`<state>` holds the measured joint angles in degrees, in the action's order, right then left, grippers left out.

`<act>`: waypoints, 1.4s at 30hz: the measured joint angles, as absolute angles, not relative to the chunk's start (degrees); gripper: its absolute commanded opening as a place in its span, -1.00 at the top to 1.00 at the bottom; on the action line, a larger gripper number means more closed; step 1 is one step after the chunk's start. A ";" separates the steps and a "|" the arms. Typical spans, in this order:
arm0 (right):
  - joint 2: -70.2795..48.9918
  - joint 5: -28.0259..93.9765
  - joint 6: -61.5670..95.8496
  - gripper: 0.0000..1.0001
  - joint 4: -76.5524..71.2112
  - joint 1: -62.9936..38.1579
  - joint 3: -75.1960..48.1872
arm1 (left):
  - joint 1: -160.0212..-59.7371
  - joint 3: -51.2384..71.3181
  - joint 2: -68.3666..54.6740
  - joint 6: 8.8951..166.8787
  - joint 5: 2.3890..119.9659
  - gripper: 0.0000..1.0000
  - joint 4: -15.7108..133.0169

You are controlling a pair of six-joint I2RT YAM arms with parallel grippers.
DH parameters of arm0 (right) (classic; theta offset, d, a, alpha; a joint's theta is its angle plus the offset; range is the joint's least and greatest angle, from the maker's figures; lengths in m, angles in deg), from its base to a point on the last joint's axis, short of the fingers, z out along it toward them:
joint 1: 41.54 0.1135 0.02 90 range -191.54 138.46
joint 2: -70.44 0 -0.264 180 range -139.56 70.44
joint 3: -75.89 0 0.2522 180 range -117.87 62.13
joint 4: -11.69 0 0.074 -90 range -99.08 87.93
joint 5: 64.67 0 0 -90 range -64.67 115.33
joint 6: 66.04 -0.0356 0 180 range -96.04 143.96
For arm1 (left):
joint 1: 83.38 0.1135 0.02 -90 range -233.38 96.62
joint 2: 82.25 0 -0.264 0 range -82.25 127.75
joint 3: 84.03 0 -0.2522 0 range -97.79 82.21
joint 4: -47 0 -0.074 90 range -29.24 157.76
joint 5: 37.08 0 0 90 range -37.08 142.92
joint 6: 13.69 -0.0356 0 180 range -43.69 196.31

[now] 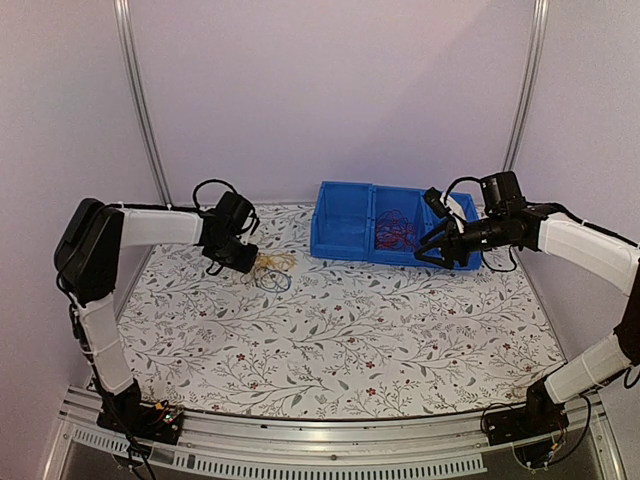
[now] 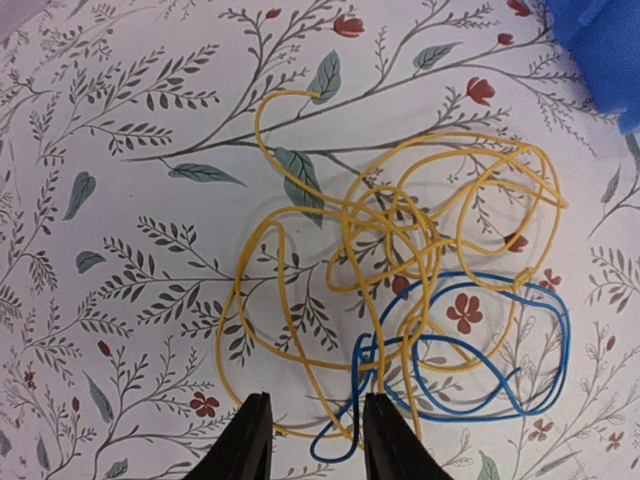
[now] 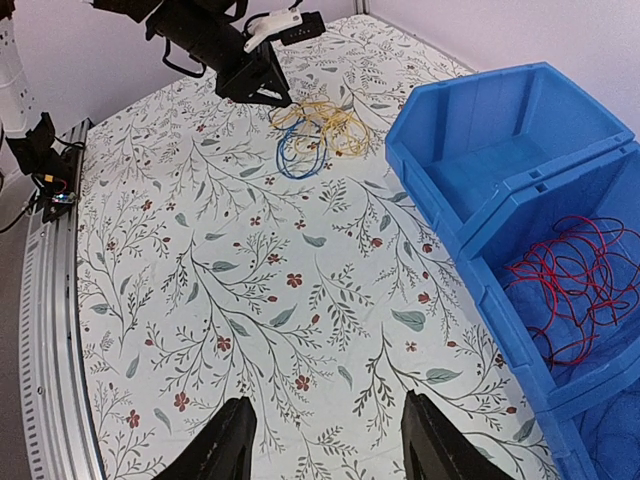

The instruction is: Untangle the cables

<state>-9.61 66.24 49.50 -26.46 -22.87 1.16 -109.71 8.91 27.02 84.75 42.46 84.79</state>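
Observation:
A tangle of thin yellow wire (image 2: 400,230) and blue wire (image 2: 480,340) lies on the flowered table cover; it also shows in the top view (image 1: 273,271) and in the right wrist view (image 3: 315,135). My left gripper (image 2: 312,425) is open just above the near edge of this tangle, with a blue loop and a yellow strand between its fingers. Red wire (image 1: 395,230) lies looped in the middle compartment of the blue bin (image 1: 345,240), seen too in the right wrist view (image 3: 570,280). My right gripper (image 3: 325,435) is open and empty, in the air by the bin's right end.
The blue bin's (image 3: 500,130) left compartment holds nothing visible. The flowered cover (image 1: 350,330) spreads over the table. White walls and metal posts stand at the back and sides. A metal rail runs along the near edge (image 1: 320,440).

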 measured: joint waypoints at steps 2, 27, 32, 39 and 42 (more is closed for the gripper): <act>-9.61 66.24 49.52 -0.08 -26.46 -22.87 1.16 | -109.71 7.97 28.03 84.27 42.41 0.52 85.33; -11.43 66.26 50.79 -0.14 -30.54 -22.87 -10.03 | -114.47 4.61 11.70 80.30 45.67 1.00 88.39; -12.24 67.97 50.44 -0.22 -31.18 -22.87 -17.46 | -119.41 -0.73 0.64 79.51 50.00 1.00 84.81; -17.40 72.16 48.47 -0.26 -31.81 -20.16 -27.01 | -124.37 -3.39 -4.96 79.97 55.42 1.00 81.97; -20.00 73.71 48.36 -0.32 -32.90 -17.14 -30.80 | -126.06 -4.38 -5.46 80.65 57.28 1.00 81.01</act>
